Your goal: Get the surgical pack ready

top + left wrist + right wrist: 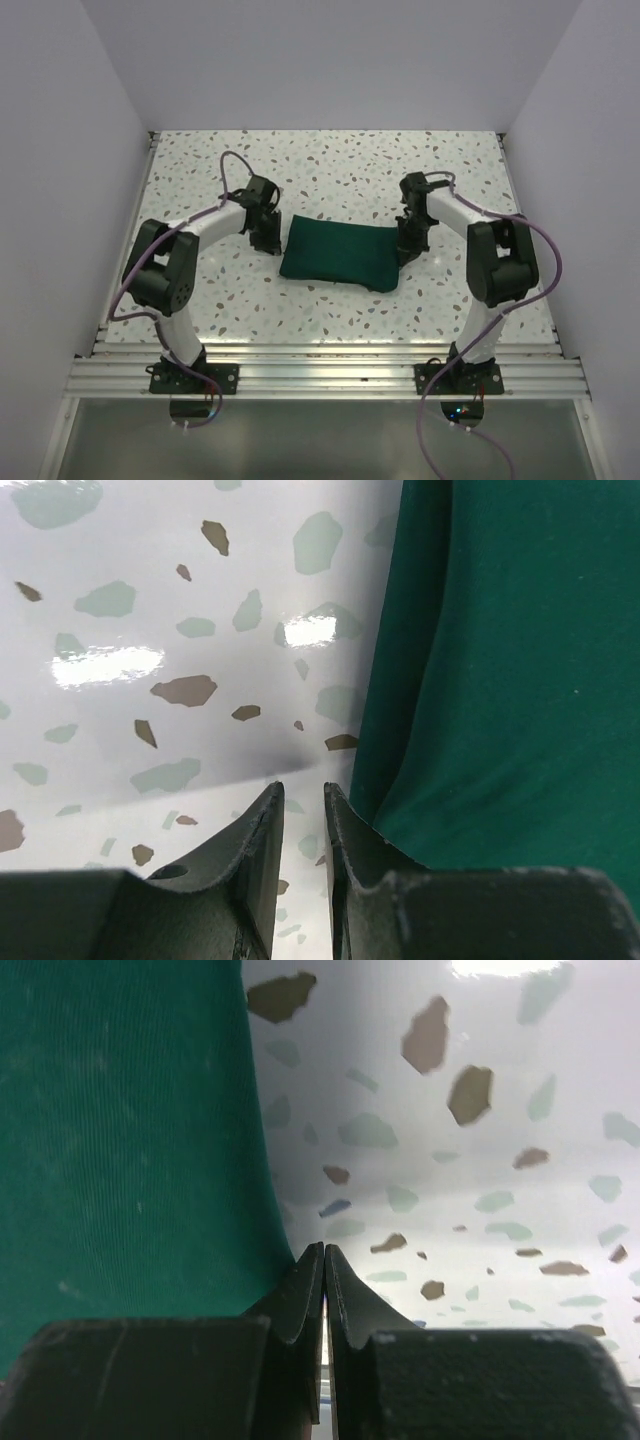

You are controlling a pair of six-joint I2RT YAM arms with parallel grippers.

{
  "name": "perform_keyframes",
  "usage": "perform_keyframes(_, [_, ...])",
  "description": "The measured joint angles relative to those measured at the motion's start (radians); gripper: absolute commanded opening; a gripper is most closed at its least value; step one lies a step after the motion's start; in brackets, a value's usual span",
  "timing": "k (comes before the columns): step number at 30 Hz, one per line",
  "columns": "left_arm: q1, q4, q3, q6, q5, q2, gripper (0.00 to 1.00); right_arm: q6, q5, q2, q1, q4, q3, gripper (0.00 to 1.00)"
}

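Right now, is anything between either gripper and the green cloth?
Nothing visible. The left gripper, jaws slightly apart, sits at the left edge of the surgical pack; the right gripper, jaws shut, sits at its right edge. Only bare table lies beside them.

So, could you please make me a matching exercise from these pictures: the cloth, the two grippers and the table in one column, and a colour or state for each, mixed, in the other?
Column one:
1. cloth
2. left gripper
3. right gripper
4. table

Column two:
a. jaws shut
b. dark green, folded
c. white with coloured flecks
d. jaws a little apart, nothing between them

Pairs: 1-b, 2-d, 3-a, 4-c.
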Motion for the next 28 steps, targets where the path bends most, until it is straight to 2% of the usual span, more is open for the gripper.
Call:
perform_keyframes(5, [0.0,0.005,0.005,-0.004,0.021,0.043,0.27,0.006,-0.025,0.144,0.021,0.011,0.098,0.04])
perform_keyframes(9, [0.002,-0.005,0.029,-0.005,-0.006,0.039,0.37,0.012,-0.038,0.222,0.024,-0.002,0.225,0.04])
perform_keyframes(11, [0.009,-0.013,0.029,-0.006,-0.033,0.017,0.41,0.012,-0.014,0.226,0.021,-0.012,0.269,0.1])
perform_keyframes(12, [0.016,-0.022,0.025,-0.006,-0.05,-0.006,0.45,0.01,0.012,0.217,0.02,-0.014,0.278,0.19])
perform_keyframes(13, [0.028,-0.034,0.021,-0.006,-0.066,-0.037,0.45,0.01,0.034,0.201,0.018,-0.02,0.277,0.43])
perform_keyframes(14, [0.042,-0.043,0.016,-0.005,-0.075,-0.074,0.46,0.011,0.059,0.183,0.014,-0.034,0.271,0.55])
perform_keyframes(15, [0.056,-0.05,0.008,-0.004,-0.084,-0.117,0.58,0.004,0.084,0.159,0.01,-0.043,0.254,0.66])
perform_keyframes(16, [0.068,-0.056,0.002,-0.002,-0.089,-0.153,0.68,0.0,0.103,0.131,0.006,-0.053,0.233,0.89])
perform_keyframes(17, [0.081,-0.057,-0.008,0.0,-0.094,-0.2,0.93,0.0,0.12,0.104,0.004,-0.072,0.216,0.99])
perform_keyframes(18, [0.09,-0.057,-0.022,0.003,-0.098,-0.249,1.0,-0.002,0.134,0.076,-0.001,-0.087,0.199,0.99])
perform_keyframes(24, [0.095,-0.017,-0.172,-0.039,-0.069,-0.538,1.0,0.01,0.138,-0.139,0.024,-0.097,0.068,0.99])
perform_keyframes(28, [0.096,0.086,-0.344,-0.098,-0.003,-0.672,1.0,0.02,0.084,-0.292,0.089,0.0,-0.088,0.99])
